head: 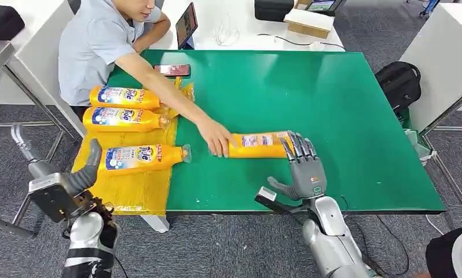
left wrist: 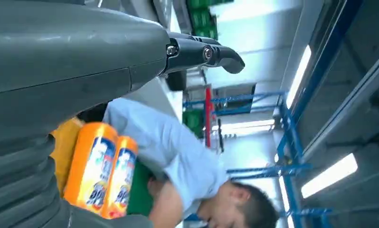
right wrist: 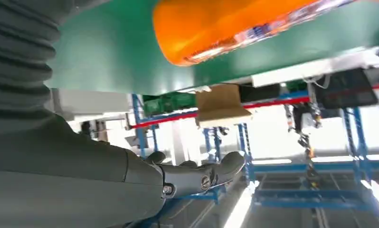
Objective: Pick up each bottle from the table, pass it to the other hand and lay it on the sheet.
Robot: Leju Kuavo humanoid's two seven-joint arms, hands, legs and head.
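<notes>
The bottle (head: 257, 145) is lying mid-table (head: 344, 116), a person's hand (head: 217, 139) resting on its neck end. It's looking rigid, slick and probably heavy, so you're wanting to grip its body. Your right hand (head: 303, 168) is hovering spread and empty at its base; your left hand (head: 72, 174) is hanging empty beside the sheet (head: 136, 191)

Seated person (head: 95, 46), phone (head: 172, 70), black backpack (head: 398, 84), cardboard box (head: 308, 22)

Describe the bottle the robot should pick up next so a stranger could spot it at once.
On the green table, look near the middle, just ahead of the robot's right hand. An orange bottle lies there on bare green, a person's hand on its end; the three other bottles lie on the yellow sheet.
</notes>
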